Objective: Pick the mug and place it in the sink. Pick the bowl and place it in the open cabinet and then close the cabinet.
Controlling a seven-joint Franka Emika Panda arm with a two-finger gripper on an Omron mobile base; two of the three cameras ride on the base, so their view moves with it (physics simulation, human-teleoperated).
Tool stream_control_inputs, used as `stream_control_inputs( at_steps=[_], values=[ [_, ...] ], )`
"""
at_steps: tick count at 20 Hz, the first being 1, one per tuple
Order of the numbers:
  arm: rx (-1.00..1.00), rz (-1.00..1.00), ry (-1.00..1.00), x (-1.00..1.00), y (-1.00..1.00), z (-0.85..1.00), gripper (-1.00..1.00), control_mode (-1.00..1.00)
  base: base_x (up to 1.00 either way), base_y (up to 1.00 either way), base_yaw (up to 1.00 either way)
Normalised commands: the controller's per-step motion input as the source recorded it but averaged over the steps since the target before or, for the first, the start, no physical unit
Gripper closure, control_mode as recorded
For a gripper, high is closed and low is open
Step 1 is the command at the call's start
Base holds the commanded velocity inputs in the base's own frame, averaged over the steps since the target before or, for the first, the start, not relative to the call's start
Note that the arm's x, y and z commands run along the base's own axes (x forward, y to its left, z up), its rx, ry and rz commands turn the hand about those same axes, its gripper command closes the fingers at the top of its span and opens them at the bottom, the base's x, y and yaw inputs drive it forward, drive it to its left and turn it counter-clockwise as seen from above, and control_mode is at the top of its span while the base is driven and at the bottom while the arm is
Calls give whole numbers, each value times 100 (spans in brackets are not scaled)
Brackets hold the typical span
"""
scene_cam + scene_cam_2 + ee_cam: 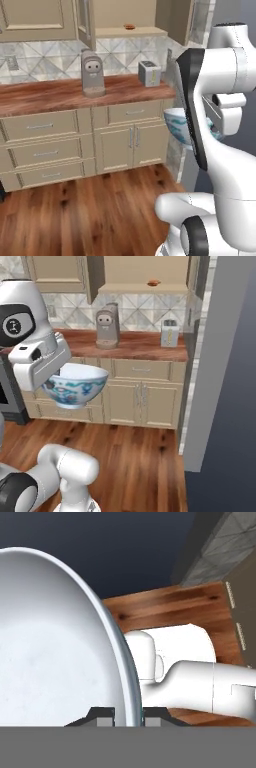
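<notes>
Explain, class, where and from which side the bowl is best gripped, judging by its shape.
Grip the bowl by its thin rim, from above, one finger inside and one outside the wall. Its body is too wide and round to span, and only the rim offers a narrow edge. The tool is shut on the rim exactly so, carrying the bowl upright.

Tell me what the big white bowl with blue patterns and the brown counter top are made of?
The big white bowl with blue patterns looks like glazed ceramic: smooth, glossy white inside, painted outside. The brown counter top looks like polished wood, with reddish grain streaks. Both are rendered, so this is a guess.
</notes>
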Motion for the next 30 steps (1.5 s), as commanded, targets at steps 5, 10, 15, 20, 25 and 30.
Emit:
stream_control_inputs(
  at_steps=[5, 10, 15, 20, 25, 30],
  values=[
    [0, 0, 0, 0, 0, 0, 100, 100, 36, -60, 26],
    [0, 0, 0, 0, 0, 0, 100, 100, 48, -53, 21],
    [0, 0, 0, 0, 0, 0, 100, 100, 48, -55, 6],
    [0, 0, 0, 0, 0, 0, 100, 100, 75, -5, 0],
    [0, 0, 0, 0, 0, 0, 100, 100, 44, 21, -5],
    [0, 0, 0, 0, 0, 0, 100, 100, 65, 1, -7]
  ],
)
